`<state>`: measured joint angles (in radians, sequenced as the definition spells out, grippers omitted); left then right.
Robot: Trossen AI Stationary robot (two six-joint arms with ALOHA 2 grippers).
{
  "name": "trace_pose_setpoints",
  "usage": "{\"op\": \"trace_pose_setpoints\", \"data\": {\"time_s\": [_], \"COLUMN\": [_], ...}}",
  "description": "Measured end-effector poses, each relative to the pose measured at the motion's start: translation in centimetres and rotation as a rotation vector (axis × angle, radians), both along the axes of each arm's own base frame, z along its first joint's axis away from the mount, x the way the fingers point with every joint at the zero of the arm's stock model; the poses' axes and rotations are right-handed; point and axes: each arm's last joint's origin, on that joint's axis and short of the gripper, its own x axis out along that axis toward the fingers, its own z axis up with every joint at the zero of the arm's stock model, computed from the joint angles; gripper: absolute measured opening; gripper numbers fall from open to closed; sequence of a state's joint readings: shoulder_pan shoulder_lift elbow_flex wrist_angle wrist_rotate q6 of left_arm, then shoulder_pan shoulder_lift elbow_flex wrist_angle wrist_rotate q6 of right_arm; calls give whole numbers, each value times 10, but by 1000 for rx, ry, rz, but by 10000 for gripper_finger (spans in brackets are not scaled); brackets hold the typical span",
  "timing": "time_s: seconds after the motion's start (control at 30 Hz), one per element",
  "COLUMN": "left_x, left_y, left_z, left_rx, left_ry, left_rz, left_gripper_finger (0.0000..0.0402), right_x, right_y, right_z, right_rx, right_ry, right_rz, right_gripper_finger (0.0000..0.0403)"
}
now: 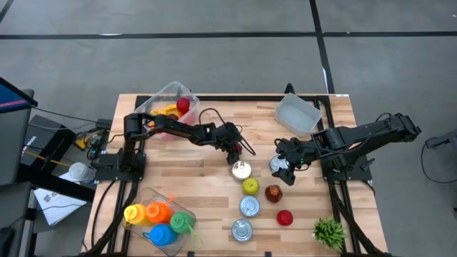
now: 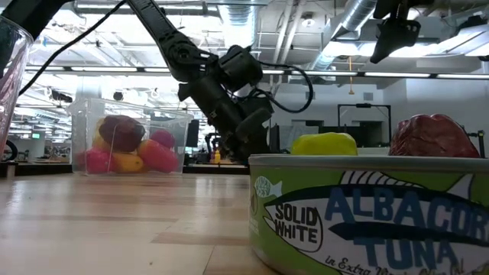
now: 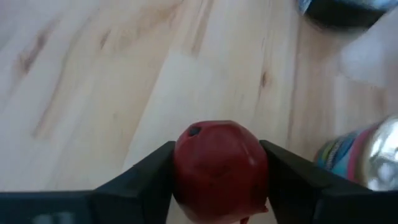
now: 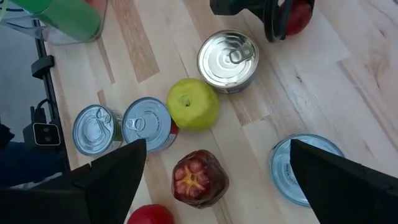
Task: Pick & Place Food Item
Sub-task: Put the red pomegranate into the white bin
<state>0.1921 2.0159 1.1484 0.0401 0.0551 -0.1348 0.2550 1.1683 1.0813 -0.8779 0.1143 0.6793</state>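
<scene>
Currently the left end effector (image 1: 233, 148) is closed on a red fruit (image 3: 221, 168), one finger bearing on each side of it, as the left wrist view shows. It sits near the middle of the desk (image 1: 193, 187), just above the topmost can (image 1: 241, 170) of the cluster as seen from overhead. Whether the fruit is lifted clear of the wood cannot be told. The grip across the fruit's widest part appears chosen to stop a smooth, rounded item from slipping out.

Left of that can, at the desk's far-left corner, stands a clear bin (image 1: 168, 106) already holding red and yellow food items. It is judged the likely destination, though the task sentence names none. Nearer the front edge, a second clear container (image 1: 158, 220) holds coloured bottles.

Below the can lie a green apple (image 1: 250, 186), a dark red fruit (image 1: 273, 193), two further cans (image 1: 249, 206) and a small red item (image 1: 285, 218), grouped closely, which leaves little room for fingers between them.

Right of the can, the right end effector (image 1: 285, 170) hangs with its fingers spread wide and nothing held, above another can (image 4: 305, 168). An empty-looking clear tub (image 1: 298, 114) sits behind it, and a small green plant (image 1: 328, 232) occupies the near-right corner.
</scene>
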Motion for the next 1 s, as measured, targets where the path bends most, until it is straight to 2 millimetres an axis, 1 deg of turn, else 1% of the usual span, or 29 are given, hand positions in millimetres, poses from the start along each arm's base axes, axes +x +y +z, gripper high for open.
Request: {"op": "trace_pose_setpoints", "data": {"time_s": [0.1,0.2,0.27,0.33,0.43,0.5,0.57,0.67,0.73,0.8,0.9,1.0], "left_x": [-2,-5,-9,-17,-37,-58,-85,-132,-164,-195,-233,-258], "left_y": [0,-1,-2,-3,-7,-10,-13,-18,-20,-23,-25,-23], "left_z": [13,36,58,84,126,154,180,211,225,234,239,238], "left_rx": [-2,-3,0,1,10,39,84,180,244,282,312,289], "left_ry": [-25,-76,-133,-188,-253,-261,-253,-210,-176,-139,-88,-40], "left_rz": [6,17,24,35,41,72,126,246,353,469,624,748], "left_gripper_finger": [183,185,196,205,207,202,195,192,196,202,205,201], "right_x": [0,0,0,0,0,0,0,0,0,0,0,1], "right_y": [0,0,0,0,0,0,0,0,0,0,0,-1], "right_z": [0,0,0,0,0,0,0,0,0,0,0,0], "right_rx": [-4,-5,-8,-11,-14,-18,-21,-30,-34,-36,-43,-50], "right_ry": [0,0,0,0,0,0,-1,-2,-2,-2,-3,-5], "right_rz": [5,8,11,15,20,25,30,42,47,49,58,65], "right_gripper_finger": [384,384,384,384,384,384,384,384,384,384,384,384]}}
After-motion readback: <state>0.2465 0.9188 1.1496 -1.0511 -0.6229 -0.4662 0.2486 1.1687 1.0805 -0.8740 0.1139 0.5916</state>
